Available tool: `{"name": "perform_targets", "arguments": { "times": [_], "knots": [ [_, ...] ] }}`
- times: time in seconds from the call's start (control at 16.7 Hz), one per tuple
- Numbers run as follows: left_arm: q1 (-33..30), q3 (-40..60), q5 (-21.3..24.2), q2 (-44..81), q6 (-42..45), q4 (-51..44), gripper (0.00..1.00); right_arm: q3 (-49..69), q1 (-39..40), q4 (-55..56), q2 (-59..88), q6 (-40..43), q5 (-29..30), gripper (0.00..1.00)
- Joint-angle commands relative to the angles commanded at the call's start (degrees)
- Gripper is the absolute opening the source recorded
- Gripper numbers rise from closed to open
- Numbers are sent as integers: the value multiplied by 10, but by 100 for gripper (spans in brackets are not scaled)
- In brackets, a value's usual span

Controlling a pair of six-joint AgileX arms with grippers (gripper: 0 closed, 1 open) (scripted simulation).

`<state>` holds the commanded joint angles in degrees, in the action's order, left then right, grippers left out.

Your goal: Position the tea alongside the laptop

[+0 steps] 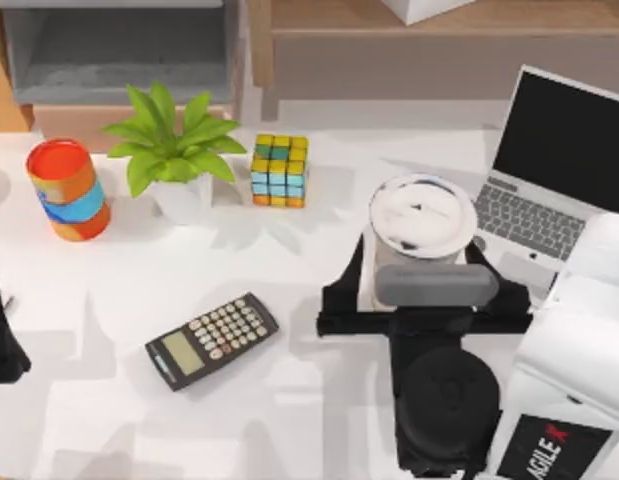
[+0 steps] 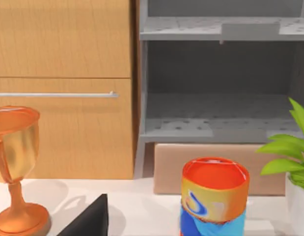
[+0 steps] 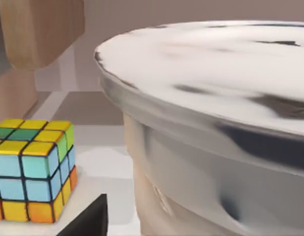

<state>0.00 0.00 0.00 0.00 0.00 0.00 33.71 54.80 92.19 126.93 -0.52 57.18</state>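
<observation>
Tea: the cup (image 1: 422, 225) is seen toward the right side of the desk (image 1: 289, 400), its white lid facing up, just beside the front left corner of the laptop (image 1: 554, 170); in the right wrist view the cup (image 3: 215, 128) is very close to the camera.

Laptop: it is found open at the desk's back right, black screen raised, keyboard facing the front edge.

Right gripper: the right gripper (image 1: 429, 285) is placed at the cup from the front edge side, with dark fingers reaching past the cup on either side. The jaws are still open around the cup, with a gap on each side.

Left gripper: the left arm is parked at the desk's left edge; a dark fingertip (image 2: 88, 221) is seen in its wrist view, and whether its jaws are open or closed cannot be told.

Done: the right gripper is already brought to the cup, by appearance.

Left: whether the cup stands on the desk or is held slightly above it cannot be told; moving it beside the laptop, setting down, release and withdrawal of the right gripper are judged to remain.

Bystanders: a striped can (image 1: 69, 188), a potted plant (image 1: 174, 150), a puzzle cube (image 1: 279, 170) and a calculator (image 1: 211, 340) are spread across the left and middle of the desk, well apart from the cup.
</observation>
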Motion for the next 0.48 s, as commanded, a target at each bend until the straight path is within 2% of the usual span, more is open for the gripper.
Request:
{"name": "perform_targets", "arguments": {
  "times": [0.06,0.48],
  "knots": [
    [0,0,0,0,0,0,100,0,0,0,0,0,0,100],
    [0,0,0,0,0,0,100,0,0,0,0,0,0,47]
  ]
}}
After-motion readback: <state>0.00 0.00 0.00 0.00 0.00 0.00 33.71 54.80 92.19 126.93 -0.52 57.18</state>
